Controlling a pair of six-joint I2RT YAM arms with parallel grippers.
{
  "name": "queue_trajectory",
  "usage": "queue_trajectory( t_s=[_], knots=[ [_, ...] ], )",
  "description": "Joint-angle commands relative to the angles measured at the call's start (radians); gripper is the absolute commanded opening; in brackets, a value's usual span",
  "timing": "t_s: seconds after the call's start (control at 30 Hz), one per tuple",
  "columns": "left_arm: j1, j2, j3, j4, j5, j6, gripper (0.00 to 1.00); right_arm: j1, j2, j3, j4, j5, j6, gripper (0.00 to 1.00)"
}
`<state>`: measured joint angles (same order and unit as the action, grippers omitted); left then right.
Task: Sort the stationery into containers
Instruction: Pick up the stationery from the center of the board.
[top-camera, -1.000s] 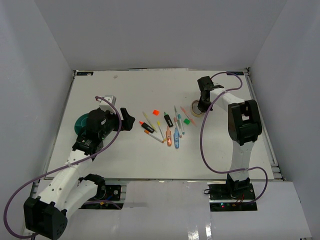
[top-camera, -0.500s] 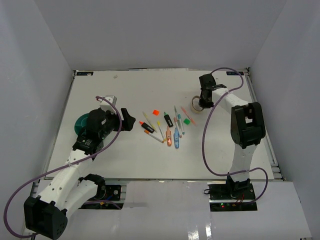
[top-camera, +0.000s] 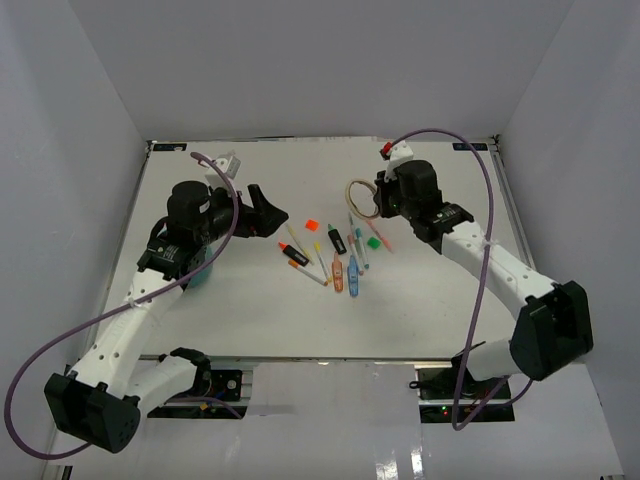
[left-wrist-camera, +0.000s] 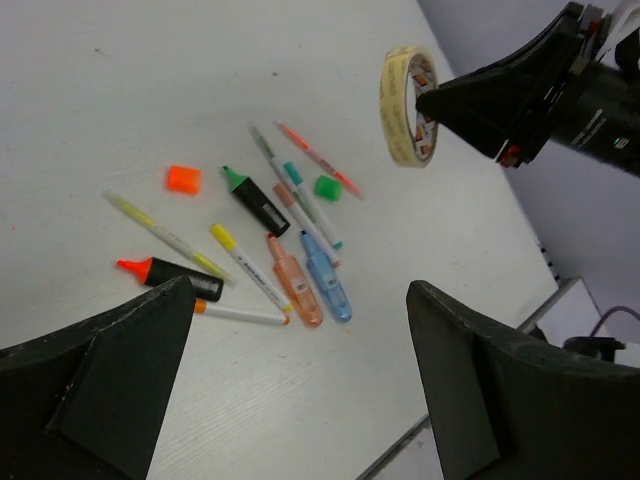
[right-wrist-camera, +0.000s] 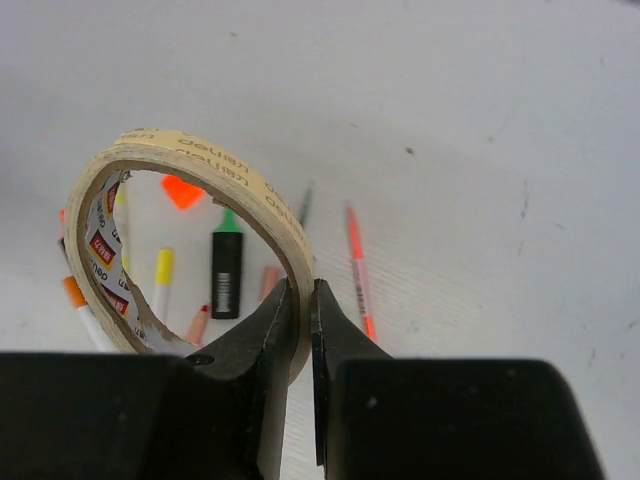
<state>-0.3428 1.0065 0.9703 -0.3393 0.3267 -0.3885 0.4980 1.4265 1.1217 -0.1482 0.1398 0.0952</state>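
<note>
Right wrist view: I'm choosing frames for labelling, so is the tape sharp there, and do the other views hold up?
Right wrist: the tape is sharp and its print readable, while the pens behind it are soft. Left wrist: the pens are crisp, and the left gripper's fingers are dark silhouettes. Top: even light, with faint shadows on the table.

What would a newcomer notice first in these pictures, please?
The tape roll, pinched by its rim between the right fingers, hangs in the air right of centre. Below, pens and markers lie scattered in the middle of the table, and the left fingers stand wide open and empty to their left.
</note>
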Motion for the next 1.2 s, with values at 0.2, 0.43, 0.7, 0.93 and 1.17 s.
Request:
queue_trajectory(
  t_s=[0.2, 0.43, 0.7, 0.93, 1.17],
  knots=[
    [-0.004, 0.104, 0.175, -0.033, 0.235, -0.150, 0.98, 0.191, -0.172, -0.063, 0.193, -0.170, -0.140, 0.15],
    [-0.021, 0.178, 0.263, -0.032, 0.328, -0.219, 0.98, 0.249, -0.184, -0.057, 0.211, -0.177, -0.143, 0.15],
    [-0.071, 0.214, 0.288, -0.032, 0.308, -0.230, 0.88, 0.269, -0.184, -0.054, 0.228, -0.174, -0.146, 0.15],
    [-0.122, 0.251, 0.297, -0.043, 0.221, -0.211, 0.78, 0.278, -0.178, -0.054, 0.230, -0.170, -0.147, 0.15],
    [-0.156, 0.265, 0.329, -0.066, 0.135, -0.182, 0.66, 0.286, -0.173, -0.051, 0.223, -0.167, -0.153, 0.15]
  ],
)
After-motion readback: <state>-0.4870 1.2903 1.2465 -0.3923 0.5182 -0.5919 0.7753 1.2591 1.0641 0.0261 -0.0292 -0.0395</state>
